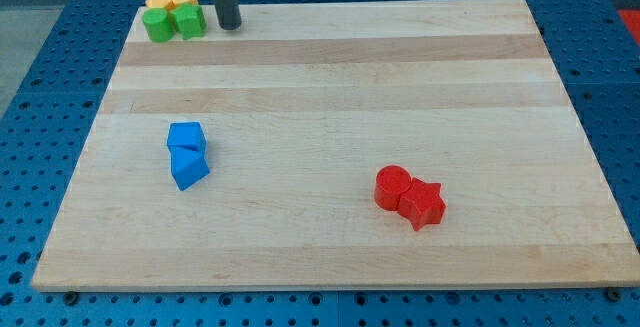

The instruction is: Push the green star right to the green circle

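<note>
The green star (189, 20) sits at the board's top left corner, touching the green circle (157, 25) on its left. Two yellow blocks (170, 0) stand just behind the green pair, against the board's top edge. My tip (231, 26) rests on the board just to the right of the green star, with a small gap between them. The dark rod rises from it out of the view's top.
Two blue blocks (187, 153) lie touching each other at the left middle of the wooden board (350, 97). A red circle (392, 185) and a red star (424, 204) touch at the lower right of centre.
</note>
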Motion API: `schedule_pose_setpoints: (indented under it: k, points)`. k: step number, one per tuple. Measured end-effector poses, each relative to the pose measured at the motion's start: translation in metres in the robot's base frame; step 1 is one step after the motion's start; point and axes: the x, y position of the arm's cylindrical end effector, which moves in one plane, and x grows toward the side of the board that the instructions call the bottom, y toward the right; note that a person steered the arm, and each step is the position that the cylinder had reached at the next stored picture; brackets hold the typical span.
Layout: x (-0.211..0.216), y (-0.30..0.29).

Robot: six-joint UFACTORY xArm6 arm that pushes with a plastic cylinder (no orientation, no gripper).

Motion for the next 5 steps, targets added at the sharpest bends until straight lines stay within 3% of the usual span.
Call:
schedule_pose_setpoints:
  k: [3,4,5]
  points:
    - [0.0,-0.036]
    - [0.003,-0.001]
    - [0.052,0.039]
